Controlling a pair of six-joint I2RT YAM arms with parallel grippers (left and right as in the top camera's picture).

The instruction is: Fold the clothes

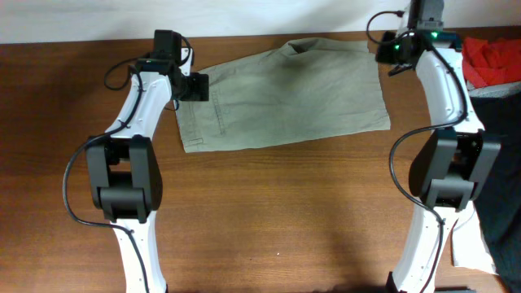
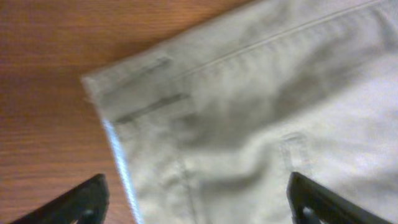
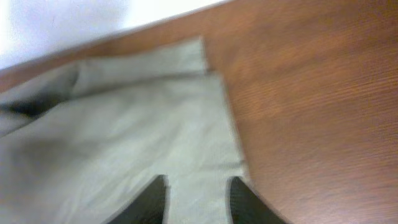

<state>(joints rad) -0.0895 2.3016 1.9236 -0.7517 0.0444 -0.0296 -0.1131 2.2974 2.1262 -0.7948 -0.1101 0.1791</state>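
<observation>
At the left of the wooden table (image 1: 269,212), the left gripper (image 1: 195,86) hovers over the left edge of the khaki garment (image 1: 285,94). In the left wrist view its fingers (image 2: 87,199) stand wide apart, open and holding nothing. Below them lies a corner of the garment with a stitched band and narrow loops.

The garment is spread flat across the far middle of the table. Its left edge is under the left gripper and its right edge reaches toward the right arm. A small rumple sits at its far edge near the middle.

The right gripper (image 1: 389,50) is at the garment's far right corner. In the right wrist view its fingers (image 3: 152,199) are a little apart, with flat fabric showing in the gap, so nothing is gripped.

A red cloth (image 1: 492,61) lies at the far right edge.
</observation>
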